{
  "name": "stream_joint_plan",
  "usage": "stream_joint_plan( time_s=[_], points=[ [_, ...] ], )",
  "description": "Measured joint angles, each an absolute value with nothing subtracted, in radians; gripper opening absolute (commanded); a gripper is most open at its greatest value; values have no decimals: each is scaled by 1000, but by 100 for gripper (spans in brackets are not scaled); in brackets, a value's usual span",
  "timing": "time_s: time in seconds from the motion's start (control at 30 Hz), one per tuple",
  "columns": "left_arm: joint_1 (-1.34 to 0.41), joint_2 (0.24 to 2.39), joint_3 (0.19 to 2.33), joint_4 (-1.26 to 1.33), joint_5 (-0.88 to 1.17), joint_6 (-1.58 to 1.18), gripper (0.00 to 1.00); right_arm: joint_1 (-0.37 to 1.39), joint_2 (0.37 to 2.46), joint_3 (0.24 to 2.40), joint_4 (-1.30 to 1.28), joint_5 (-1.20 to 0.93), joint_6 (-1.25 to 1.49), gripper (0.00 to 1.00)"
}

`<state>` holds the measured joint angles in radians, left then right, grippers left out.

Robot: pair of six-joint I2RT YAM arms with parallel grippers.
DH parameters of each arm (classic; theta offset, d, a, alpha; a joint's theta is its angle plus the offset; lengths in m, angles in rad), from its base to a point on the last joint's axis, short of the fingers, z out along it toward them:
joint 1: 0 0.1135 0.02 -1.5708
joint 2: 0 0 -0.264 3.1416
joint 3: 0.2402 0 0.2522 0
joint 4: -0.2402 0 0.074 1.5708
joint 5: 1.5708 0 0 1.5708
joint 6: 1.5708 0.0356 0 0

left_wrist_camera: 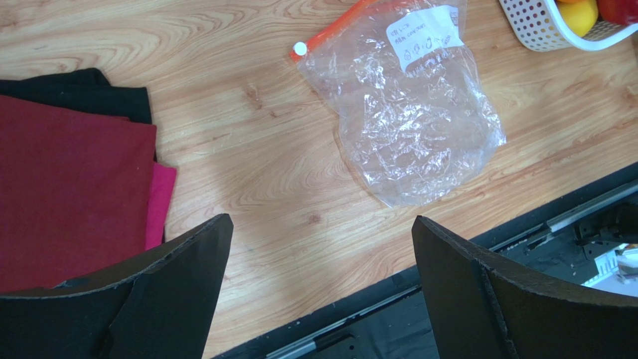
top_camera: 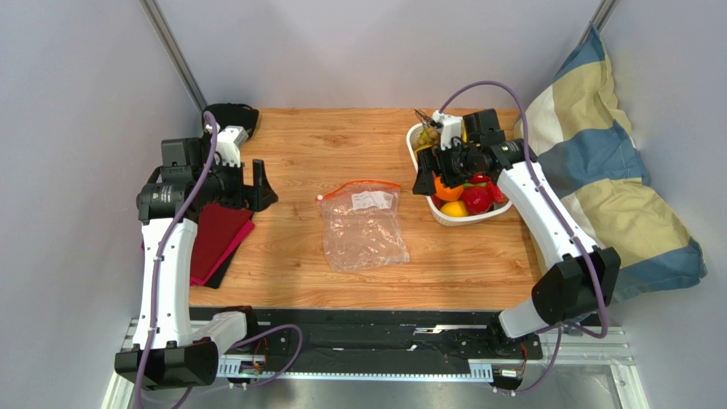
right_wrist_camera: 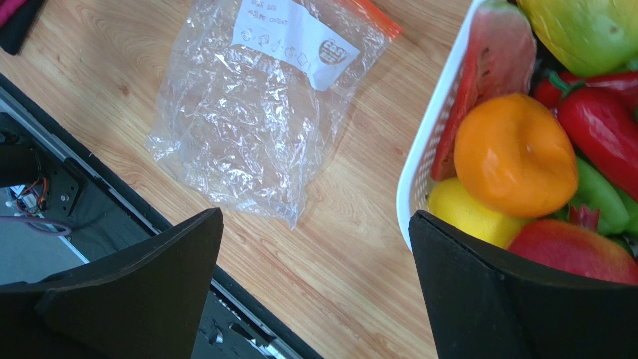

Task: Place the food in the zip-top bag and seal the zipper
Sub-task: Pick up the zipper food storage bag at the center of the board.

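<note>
- Jaws on the left arm [top_camera: 162, 256] stand wide apart and grip nothing. From that wrist camera I see only bare counter [left_wrist_camera: 247, 149] in the gap.
- That arm hangs over the left side of the counter, beside a folded dark red cloth [left_wrist_camera: 67, 194]. The red cloth lies on top of a black cloth [left_wrist_camera: 82, 97] and a pink cloth [left_wrist_camera: 159, 202].
- Jaws on the right arm [top_camera: 546, 217] are also wide and grip nothing. One finger [right_wrist_camera: 142, 299] hangs over the counter, the other finger [right_wrist_camera: 517, 307] over the white lattice basket [right_wrist_camera: 427, 149].
- The zip-top bag [top_camera: 365, 230] lies flat and crinkled at mid-counter, between the two arms and clear of both sets of jaws. It is near the basket's left side but not touching it. I can see the wood grain through it, and it holds no food.
- The zipper [left_wrist_camera: 329, 34] runs along the bag's far edge, with the white slider [left_wrist_camera: 299, 49] at its left end. A white label [left_wrist_camera: 423, 37] sits just below the strip.
- I cannot tell from these views whether the zipper is open or closed.
- The food is all in the basket at the right rear of the counter. I can make out:
  - an orange [right_wrist_camera: 515, 153]
  - a yellow fruit [right_wrist_camera: 468, 217] touching the orange on its near side
  - a watermelon slice [right_wrist_camera: 487, 67] against the rim
  - a red pepper [right_wrist_camera: 606, 127]
  - a green piece [right_wrist_camera: 599, 198]
  - a red round fruit [right_wrist_camera: 569, 250]
</note>
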<state>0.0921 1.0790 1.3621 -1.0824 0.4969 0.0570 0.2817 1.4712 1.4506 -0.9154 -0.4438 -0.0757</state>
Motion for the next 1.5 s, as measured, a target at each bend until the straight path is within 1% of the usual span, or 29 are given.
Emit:
stream_joint_plan(
  time_s=[0.33,0.53,0.8,1.07,1.5],
  points=[
    [92,1087,1361,-1079,524,67,99,358,1692,1664,-904,-464,-142,100],
    [92,1051,1312,-1029,570,66,99,410,1816,1800,-886,-505,-197,100],
    [92,1047,1303,-1013,657,66,99,490,2078,1958,-873,-525,-313,99],
    [92,1046,1284,-1012,697,64,99,511,2234,1971,-849,-553,-401,99],
    [92,1059,1236,-983,759,22,99,533,2280,1981,-799,-572,-466,100]
  ],
)
